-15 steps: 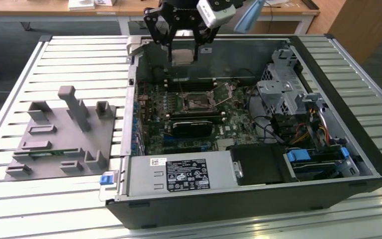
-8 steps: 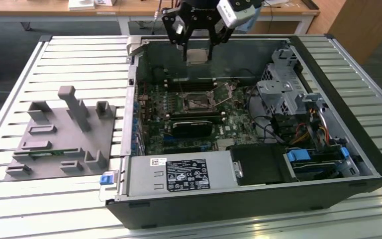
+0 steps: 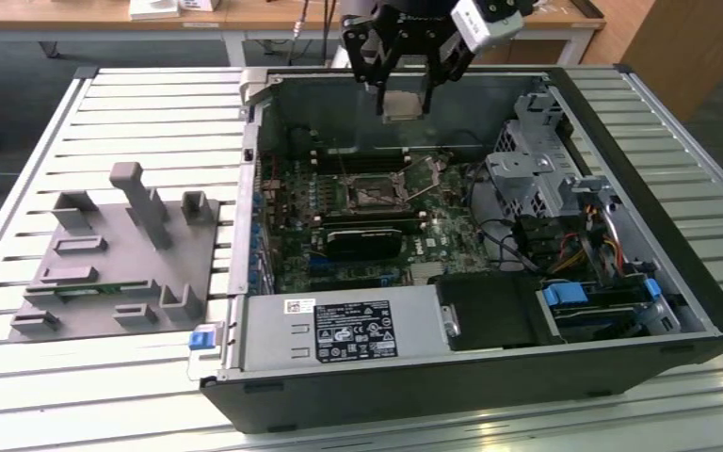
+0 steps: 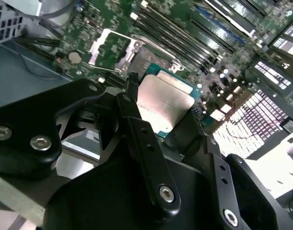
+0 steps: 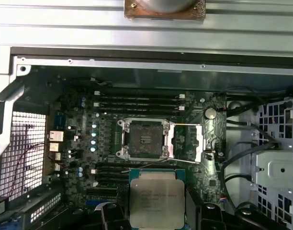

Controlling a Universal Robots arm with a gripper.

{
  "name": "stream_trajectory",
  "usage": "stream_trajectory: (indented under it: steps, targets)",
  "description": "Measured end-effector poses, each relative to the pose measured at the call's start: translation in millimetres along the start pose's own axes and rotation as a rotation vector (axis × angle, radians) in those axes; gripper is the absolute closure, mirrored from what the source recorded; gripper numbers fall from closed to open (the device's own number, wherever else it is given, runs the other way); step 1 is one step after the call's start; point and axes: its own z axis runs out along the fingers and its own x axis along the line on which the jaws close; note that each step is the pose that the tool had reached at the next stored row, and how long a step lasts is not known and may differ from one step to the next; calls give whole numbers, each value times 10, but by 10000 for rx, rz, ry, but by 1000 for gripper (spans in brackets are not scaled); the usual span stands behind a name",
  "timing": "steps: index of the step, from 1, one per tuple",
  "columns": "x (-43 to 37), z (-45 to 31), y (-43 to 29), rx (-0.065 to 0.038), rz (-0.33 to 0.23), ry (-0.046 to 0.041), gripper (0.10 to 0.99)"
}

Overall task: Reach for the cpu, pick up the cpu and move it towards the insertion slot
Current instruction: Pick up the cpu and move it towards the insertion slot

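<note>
The gripper (image 3: 403, 94) hangs above the open computer case (image 3: 663, 188), near its far wall in the exterior view. Its jaws are clenched on the cpu (image 3: 402, 104), which is held flat, clear of the motherboard (image 3: 336, 254) beneath.

In the second wrist view, the cpu (image 4: 164, 103) sits between two black fingers (image 4: 132, 103) that bear on opposite edges of the chip; its shiny metal top faces the camera. In the first wrist view, the cpu (image 5: 153, 199) lies just short of the insertion slot (image 5: 144, 140), whose metal frame stands open around a dark centre.

Handling judgement:
- Weight: light — a thin flat plate.
- Stiffness: rigid; no give under the pads.
- Surface: the metal lid looks smooth and probably slippery.
- Fragility: the underside contacts and the socket are delicate — a tilted or dropped chip may damage them.
- Hold point: the two opposite rim edges, as now, keeping the chip level.
</note>
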Motion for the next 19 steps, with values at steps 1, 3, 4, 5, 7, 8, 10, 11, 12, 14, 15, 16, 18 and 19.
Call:
stream_trajectory:
  steps: [1,3,4,5,7,8,10,11,12,14,15,16,18,19]
  targets:
    - [-30,1,0,-1,0,0,541]
    - [-70,1,0,-1,0,0,541]
    - [-87,1,2,0,0,0,541]
    - [-104,2,8,10,8,-2,541]
    - [-121,2,9,16,23,-1,541]
    - [-129,2,9,16,25,-2,541]
    - [-149,2,9,16,27,-1,541]
    - [-159,2,9,16,28,-1,541]
    - [-170,2,9,16,29,-1,541]
    - [-187,2,8,17,31,-1,541]
    - [-193,2,8,17,32,-1,541]
    - [-199,3,8,17,33,-1,541]
    - [-214,5,8,16,34,-1,541]
    - [-222,5,8,16,35,-1,541]
